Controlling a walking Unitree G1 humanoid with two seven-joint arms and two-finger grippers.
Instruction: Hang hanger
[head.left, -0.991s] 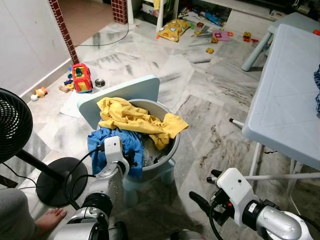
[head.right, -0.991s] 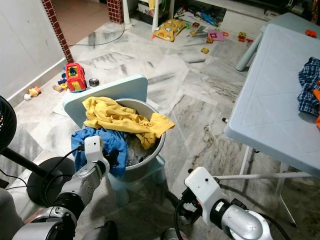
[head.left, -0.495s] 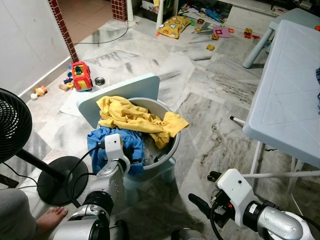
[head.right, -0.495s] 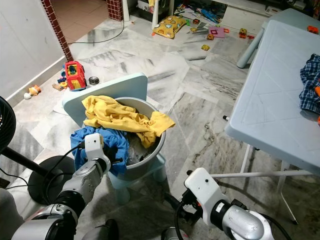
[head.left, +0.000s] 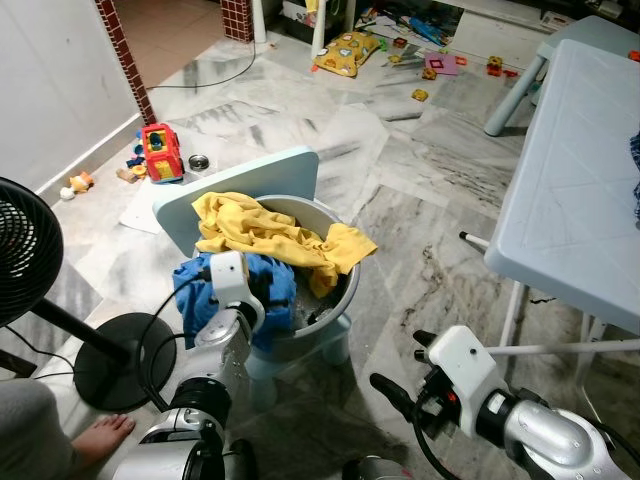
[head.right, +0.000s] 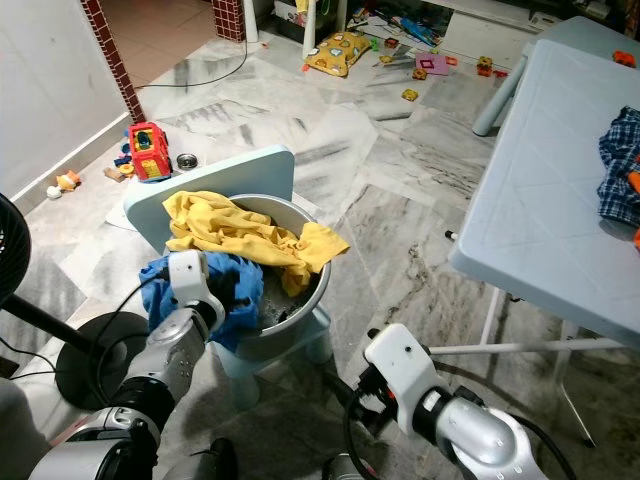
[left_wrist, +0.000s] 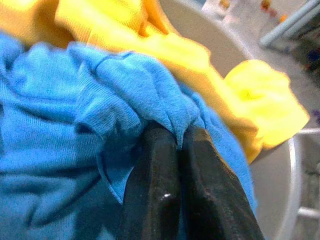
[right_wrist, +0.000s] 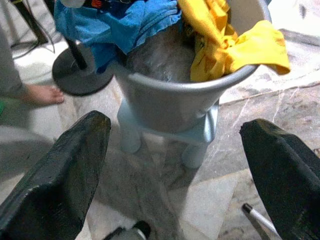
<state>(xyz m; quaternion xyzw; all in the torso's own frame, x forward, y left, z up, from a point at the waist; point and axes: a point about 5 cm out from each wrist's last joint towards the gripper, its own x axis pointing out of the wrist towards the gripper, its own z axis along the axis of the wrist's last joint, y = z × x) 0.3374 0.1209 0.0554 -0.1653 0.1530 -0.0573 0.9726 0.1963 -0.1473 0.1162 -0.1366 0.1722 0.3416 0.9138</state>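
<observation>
— Jaws first: how do they stand?

— Left gripper (left_wrist: 172, 150) has its fingers pressed together, pinching a fold of the blue cloth (left_wrist: 75, 115) at the tub's (head.left: 345, 290) near rim. Right gripper (right_wrist: 175, 165) is spread wide, holding nothing, low over the floor just in front of the tub.

— And the hanger?

— I can't make one out. It may be buried under the laundry, but the pile hides whatever is inside.

— What lies beyond?

— The tub sits on a small pale chair (head.left: 240, 185), with a yellow cloth (head.left: 270, 235) draped across the top. A fan (head.left: 25, 250) stands to the left, a table (head.left: 585, 200) to the right, and toys (head.left: 160, 155) are scattered farther off.

— So how far along?

— Barely begun, I'd judge. Nothing is hung; the hanger has yet to be found, lifted and carried to a rail.
</observation>
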